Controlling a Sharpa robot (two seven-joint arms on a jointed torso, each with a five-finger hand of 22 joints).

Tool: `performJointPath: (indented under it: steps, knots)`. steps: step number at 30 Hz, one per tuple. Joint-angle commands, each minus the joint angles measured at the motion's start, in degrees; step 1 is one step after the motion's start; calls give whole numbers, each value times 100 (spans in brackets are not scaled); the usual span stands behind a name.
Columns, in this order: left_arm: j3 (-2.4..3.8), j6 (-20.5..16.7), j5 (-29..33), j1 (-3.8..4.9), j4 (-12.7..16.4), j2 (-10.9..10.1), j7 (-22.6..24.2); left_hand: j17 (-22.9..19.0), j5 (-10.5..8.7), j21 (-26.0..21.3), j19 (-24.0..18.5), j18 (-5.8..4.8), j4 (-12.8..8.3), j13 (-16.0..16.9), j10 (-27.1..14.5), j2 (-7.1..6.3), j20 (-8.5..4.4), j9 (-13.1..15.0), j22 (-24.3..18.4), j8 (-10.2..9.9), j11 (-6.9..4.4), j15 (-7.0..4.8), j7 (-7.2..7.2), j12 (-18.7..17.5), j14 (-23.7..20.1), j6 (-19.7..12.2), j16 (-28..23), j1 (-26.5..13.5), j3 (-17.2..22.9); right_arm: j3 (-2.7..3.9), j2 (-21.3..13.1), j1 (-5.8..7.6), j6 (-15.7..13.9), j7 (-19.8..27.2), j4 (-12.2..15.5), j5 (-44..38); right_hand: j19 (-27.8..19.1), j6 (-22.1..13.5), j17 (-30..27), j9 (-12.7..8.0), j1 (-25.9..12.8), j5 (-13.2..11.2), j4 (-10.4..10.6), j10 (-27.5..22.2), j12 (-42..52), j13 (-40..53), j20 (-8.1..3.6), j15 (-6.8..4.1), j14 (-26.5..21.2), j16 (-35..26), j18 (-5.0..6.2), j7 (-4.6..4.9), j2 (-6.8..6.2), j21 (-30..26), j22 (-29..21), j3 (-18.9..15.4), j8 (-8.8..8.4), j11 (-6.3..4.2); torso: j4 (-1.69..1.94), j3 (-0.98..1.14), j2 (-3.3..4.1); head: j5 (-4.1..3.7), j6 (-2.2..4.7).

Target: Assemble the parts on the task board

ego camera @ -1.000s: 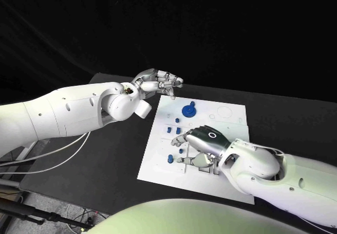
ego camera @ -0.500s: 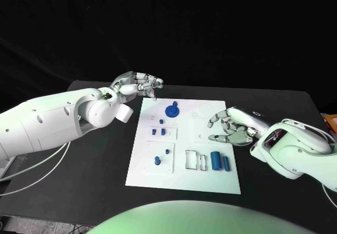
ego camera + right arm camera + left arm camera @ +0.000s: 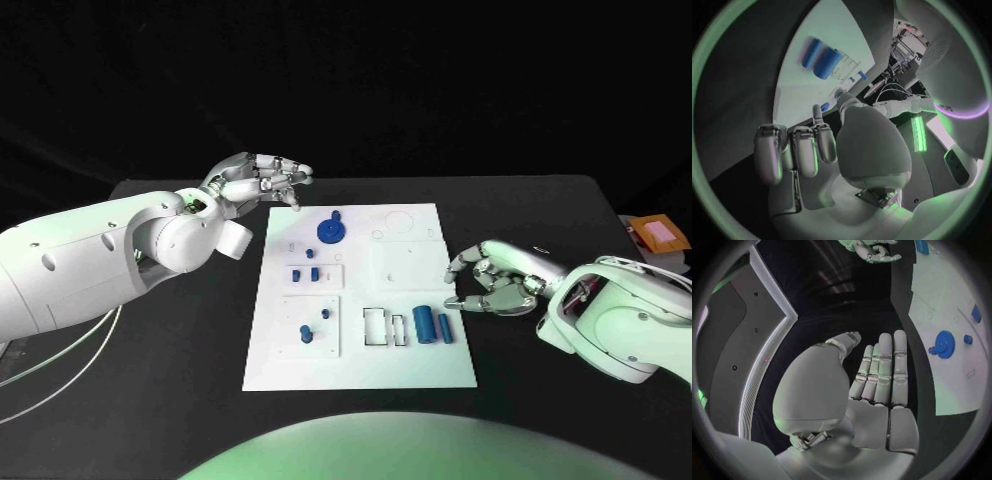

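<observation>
- The black table (image 3: 548, 215) is seen carrying the white task board (image 3: 411, 372), which lies in its middle between the two arms.
- The left hand (image 3: 260, 178) is held above the table just off the board's far left corner; its fingers are only partly open and nothing is gripped, as the left wrist view confirms (image 3: 873, 385).
- The right hand (image 3: 498, 280) is held just beside the board's right edge, near the two cylinders; its fingers are loosely curled but apart, and nothing is held in it.
- One blue gear (image 3: 333, 231) is seated near the board's far edge, with a small blue knob just beyond it.
- Two blue cylinders (image 3: 433, 324) are laid side by side near the right edge, next to two outlined slots that appear unfilled.
- About five small blue pegs (image 3: 304, 272) are counted in the left-hand panels, though the exact number cannot be told at this size.
- The task is judged to be partly done: some parts are placed, while the cylinders and the pale outlines near the far right corner seem left to fill.
</observation>
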Motion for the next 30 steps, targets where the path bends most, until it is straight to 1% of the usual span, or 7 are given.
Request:
performJointPath:
  steps: [1,4,5,7,10,19,30]
  knots:
    - [-1,51,12,-4,7,1,40,-8,20,-27,35,70,2,-7,-44,1,-11,8,2,38,3,46,9,14,-3,-28,-28,31,-40,-10,76,-63,126,-520,43,-238,408,121,877,-19,-105,1,88,23,36,555,-23,-40,460,43,-113,-38,18,93,1378,-66,43,-70,2,-6,3,2,1]
    - [-1,49,12,-5,9,-7,38,-8,20,-27,35,70,2,-7,-44,1,-11,8,2,38,3,46,9,14,-3,-28,-28,31,-40,-16,157,-109,134,-716,60,-298,430,209,919,-36,-260,-13,118,57,51,589,-47,-65,469,59,-125,-70,57,150,1393,-173,54,-99,4,-9,3,11,1]
    - [-2,47,13,-5,11,-11,37,-8,20,-27,35,70,2,-7,-44,1,-11,8,2,38,3,46,9,14,-3,-28,-28,31,-40,-19,195,-130,160,-810,66,-322,449,265,954,-51,-455,69,122,96,75,632,-67,-86,477,72,-135,-94,124,199,1407,-287,57,-121,6,-11,1,14,1]
    - [-2,47,13,-5,14,-15,37,-8,20,-27,35,70,2,-7,-44,1,-11,8,2,38,3,46,9,14,-3,-28,-28,31,-40,-24,253,-164,217,-959,74,-348,470,313,1000,-67,-660,344,123,141,105,688,-87,-104,486,89,-147,-115,174,254,1421,-453,54,-141,7,-17,1,26,1]
    - [-2,46,13,-5,19,-20,36,-9,20,-29,34,69,5,-8,-46,3,-10,9,1,43,3,46,8,16,-5,-26,-29,28,-43,-30,336,-219,240,-1123,82,-334,496,361,1041,-72,-824,350,128,178,133,735,-98,-115,495,104,-161,-132,226,322,1440,-596,63,-155,5,-16,-1,53,1]
    - [-3,60,13,-6,32,-45,26,-9,20,-32,32,69,9,-9,-48,4,-9,10,1,47,3,47,7,18,-7,-24,-30,24,-45,-35,593,-405,291,-1559,58,-471,498,425,1026,-60,-951,318,130,156,94,706,-109,-129,491,98,-162,-154,267,328,1442,-767,91,-173,0,-6,1,68,1]
    - [-3,74,13,-6,40,-65,20,-9,20,-33,32,69,11,-10,-49,4,-9,10,0,48,3,48,7,19,-8,-24,-30,22,-46,-35,761,-472,314,-1782,1,-850,494,472,1015,-25,-1050,296,129,116,34,655,-120,-143,488,93,-160,-174,307,318,1439,-927,128,-190,-4,2,4,90,1]
